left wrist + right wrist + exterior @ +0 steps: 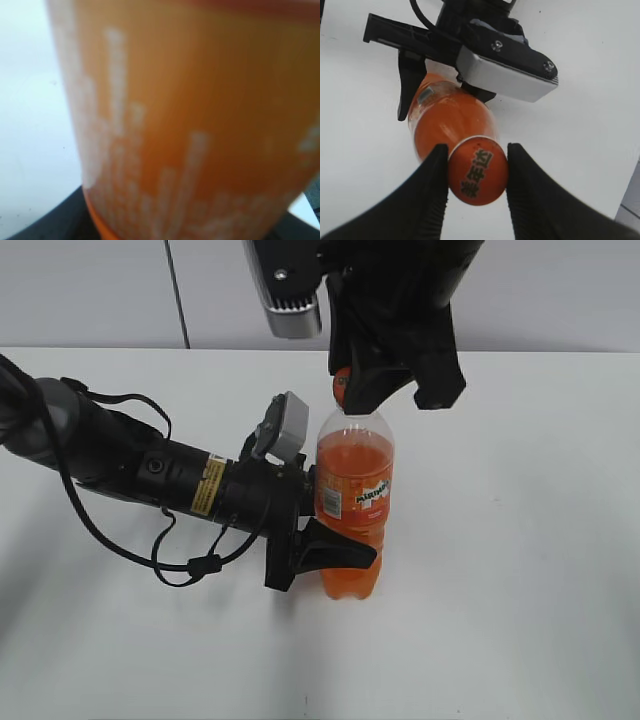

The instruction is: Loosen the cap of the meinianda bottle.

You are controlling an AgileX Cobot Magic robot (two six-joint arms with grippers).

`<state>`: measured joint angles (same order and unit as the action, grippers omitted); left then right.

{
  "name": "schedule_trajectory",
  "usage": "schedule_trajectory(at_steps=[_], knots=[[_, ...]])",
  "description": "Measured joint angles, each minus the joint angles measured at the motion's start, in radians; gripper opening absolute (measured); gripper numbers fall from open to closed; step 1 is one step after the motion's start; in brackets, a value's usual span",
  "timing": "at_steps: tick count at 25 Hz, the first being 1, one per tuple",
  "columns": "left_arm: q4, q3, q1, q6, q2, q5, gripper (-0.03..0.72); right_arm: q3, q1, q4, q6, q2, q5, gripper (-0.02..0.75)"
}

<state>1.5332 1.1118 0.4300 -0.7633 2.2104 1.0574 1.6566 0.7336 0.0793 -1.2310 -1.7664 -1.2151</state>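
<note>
The meinianda bottle (354, 502) stands upright on the table (520, 540), its lower body between the fingers of the left gripper (325, 545), which reaches in from the bottle's left. Directly above, the right gripper (476, 187) comes down from overhead with the cap (478, 171) between its two fingers (427, 200), one touching each side.

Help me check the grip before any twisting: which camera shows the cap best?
The right wrist view: the cap fills the middle, its printed top facing the camera, the right gripper pinching its sides. The exterior view shows only an orange sliver; the left wrist view shows none.
</note>
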Motion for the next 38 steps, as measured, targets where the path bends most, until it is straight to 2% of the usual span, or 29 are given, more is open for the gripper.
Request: schedule_trajectory(at_steps=[8, 14, 18, 26, 31, 35, 38], knots=[[-0.005, 0.000, 0.001, -0.007, 0.000, -0.003, 0.399, 0.000, 0.000, -0.003, -0.014, 0.024, -0.001, 0.267], [-0.005, 0.000, 0.001, -0.007, 0.000, -0.004, 0.399, 0.002, 0.001, 0.036, -0.004, 0.057, -0.002, 0.267], [-0.005, 0.000, 0.001, -0.007, 0.000, -0.004, 0.399, 0.035, 0.001, 0.046, 0.156, 0.076, -0.002, 0.267], [-0.005, 0.000, 0.001, -0.007, 0.000, -0.004, 0.399, 0.052, -0.016, -0.008, 0.627, 0.087, -0.002, 0.269], [-0.006, 0.000, 0.001, -0.007, 0.000, -0.005, 0.399, 0.048, -0.137, -0.010, 0.878, 0.087, -0.002, 0.269], [-0.006, 0.000, 0.001, -0.007, 0.000, -0.005, 0.399, -0.027, -0.300, -0.013, 1.005, 0.087, 0.024, 0.269], [-0.006, 0.000, 0.001, -0.007, 0.000, -0.005, 0.399, -0.149, -0.422, -0.016, 1.057, 0.090, 0.106, 0.269]])
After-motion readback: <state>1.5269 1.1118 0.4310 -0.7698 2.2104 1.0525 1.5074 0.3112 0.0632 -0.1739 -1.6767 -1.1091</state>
